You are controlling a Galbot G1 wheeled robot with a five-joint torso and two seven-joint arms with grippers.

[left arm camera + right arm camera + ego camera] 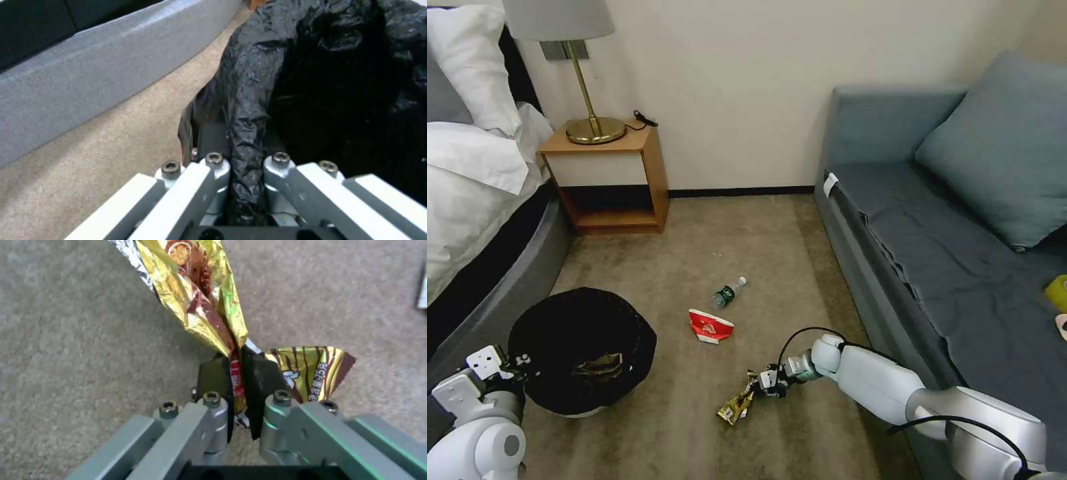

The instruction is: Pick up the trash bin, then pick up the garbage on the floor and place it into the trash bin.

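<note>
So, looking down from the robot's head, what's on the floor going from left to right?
Trash bin, held at its rim by the left gripper → red-and-white paper cup → gold snack wrapper, pinched by the right gripper → sofa.

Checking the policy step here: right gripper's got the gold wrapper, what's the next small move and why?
Probably lift and swing left toward the trash bin. The right gripper is shut on the gold wrapper, which hangs low by the carpet, and the left gripper grips the bin's black bag rim, so the bin looks ready. The red cup and bottle lie on the floor.
</note>
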